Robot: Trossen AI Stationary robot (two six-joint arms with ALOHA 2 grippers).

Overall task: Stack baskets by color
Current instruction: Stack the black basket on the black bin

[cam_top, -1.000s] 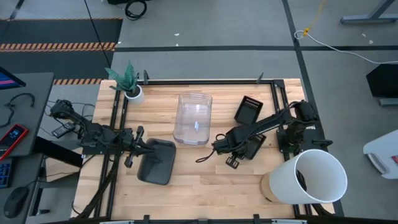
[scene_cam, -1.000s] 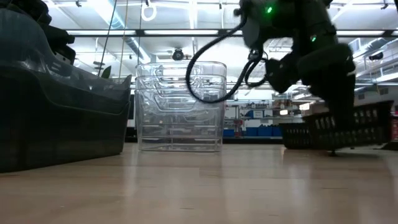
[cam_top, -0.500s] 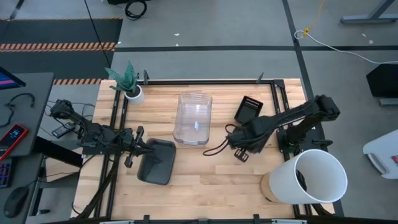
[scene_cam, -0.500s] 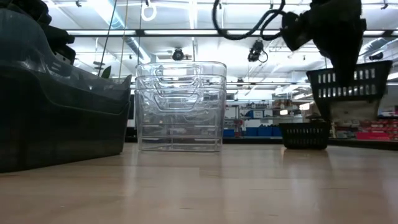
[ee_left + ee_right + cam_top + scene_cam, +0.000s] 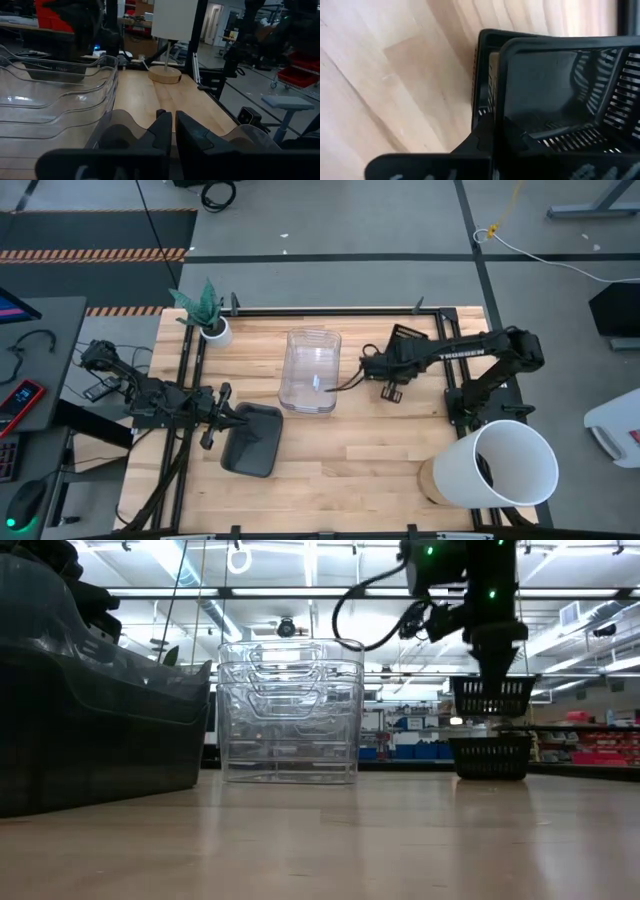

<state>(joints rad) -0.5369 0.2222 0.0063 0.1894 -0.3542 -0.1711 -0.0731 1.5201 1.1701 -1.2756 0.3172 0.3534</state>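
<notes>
My right gripper (image 5: 497,668) is shut on a small black slotted basket (image 5: 492,697). It hangs at the table's far right, just above a second black slotted basket (image 5: 490,756) that rests on its base. A stack of clear baskets (image 5: 310,370) stands in the middle. At the near left, a smoky dark grey basket (image 5: 252,442) sits on the table. My left gripper (image 5: 226,417) lies level above its left end, shut on nothing. My right gripper pinches the top edge of one side wall (image 5: 506,117) of the black basket, one finger outside and one inside. The fingers come steeply from above. The basket hangs below them, roughly level, clear of the table and over the other black basket (image 5: 481,65). My left gripper reaches over the dark grey basket's left end rim (image 5: 234,420), level, from the table's left. Its fingers are closed on each other. The basket's base is on the table.
A big white bucket (image 5: 505,465) stands on a round wooden base at the near right corner. A small white plant pot (image 5: 212,328) sits at the far left corner. Black frame rails run along the table's edges. Bare wood lies between the clear stack and the near edge.
My right gripper has lifted the black basket off the table and carried it up and toward the far edge. It turned as it went. The basket was tipped half a second ago. It now hangs nearly level over the second black basket.
</notes>
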